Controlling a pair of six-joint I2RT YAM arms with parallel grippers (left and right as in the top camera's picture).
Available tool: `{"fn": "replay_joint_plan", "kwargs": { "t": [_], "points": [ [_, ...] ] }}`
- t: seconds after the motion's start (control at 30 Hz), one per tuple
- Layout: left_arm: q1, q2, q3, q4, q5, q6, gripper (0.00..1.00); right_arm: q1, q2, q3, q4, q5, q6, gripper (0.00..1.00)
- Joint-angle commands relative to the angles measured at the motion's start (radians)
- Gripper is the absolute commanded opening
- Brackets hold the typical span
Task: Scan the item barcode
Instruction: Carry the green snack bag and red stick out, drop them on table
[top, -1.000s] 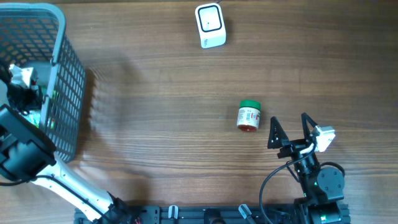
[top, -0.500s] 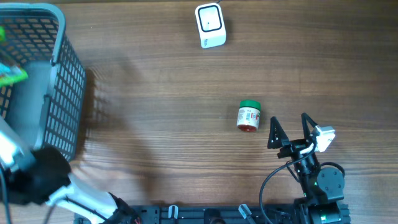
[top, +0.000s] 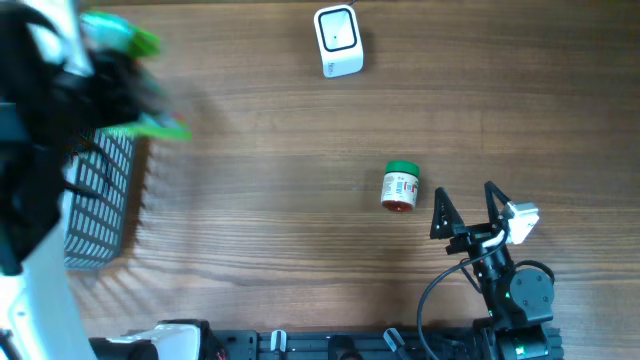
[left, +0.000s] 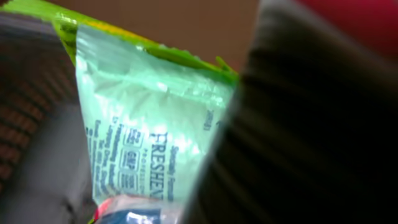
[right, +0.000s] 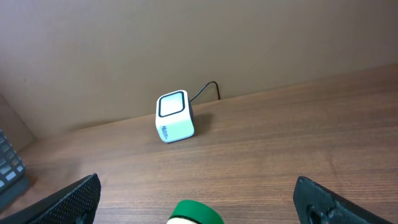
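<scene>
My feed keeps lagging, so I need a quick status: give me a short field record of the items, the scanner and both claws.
left claw: shut on green packet, raised high above basket
green packet: in left claw, printed side towards wrist camera
basket: left side of table
scanner: white, far side of table, nothing near it
jar: green lid, on table just ahead of right claw, not touched
right claw: open, empty

Left gripper (top: 115, 80) clamped aloft; right gripper (top: 465, 200) splayed low.
</scene>
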Motion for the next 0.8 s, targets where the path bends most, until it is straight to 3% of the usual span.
{"fn": "replay_joint_plan", "kwargs": {
  "t": [0.0,0.1,0.17,0.3,0.47,0.63,0.67,0.7,0.73,0.77],
  "points": [
    [-0.166,0.040,-0.042,-0.099,-0.134,-0.212,0.04,-0.006,-0.005,-0.001,0.003,-0.002,0.008,1.00],
    [-0.241,0.093,-0.150,-0.131,-0.135,-0.275,0.04,-0.006,-0.005,-0.001,0.003,-0.002,0.008,1.00],
    [-0.293,0.130,-0.315,-0.076,-0.135,-0.314,0.04,-0.006,-0.005,-0.001,0.003,-0.002,0.007,1.00],
    [-0.334,0.191,-0.642,0.153,-0.122,-0.341,0.04,-0.006,-0.005,-0.001,0.003,-0.002,0.007,0.99],
    [-0.324,0.275,-0.969,0.507,0.063,-0.354,0.04,-0.006,-0.005,-0.001,0.003,-0.002,0.007,1.00],
    [-0.323,0.343,-1.044,0.613,0.063,-0.365,0.04,-0.006,-0.005,-0.001,0.003,-0.002,0.008,0.99],
    [-0.323,0.352,-1.044,0.621,0.064,-0.365,0.23,-0.006,-0.005,-0.001,0.003,-0.002,0.007,1.00],
    [-0.323,0.357,-1.044,0.623,0.064,-0.365,0.52,-0.006,-0.005,-0.001,0.003,-0.002,0.008,1.00],
    [-0.323,0.359,-1.044,0.622,0.064,-0.365,0.63,-0.006,-0.005,-0.001,0.003,-0.002,0.008,1.00],
    [-0.323,0.360,-1.044,0.621,0.064,-0.364,0.68,-0.006,-0.005,-0.001,0.003,-0.002,0.007,1.00]
  ]
}}
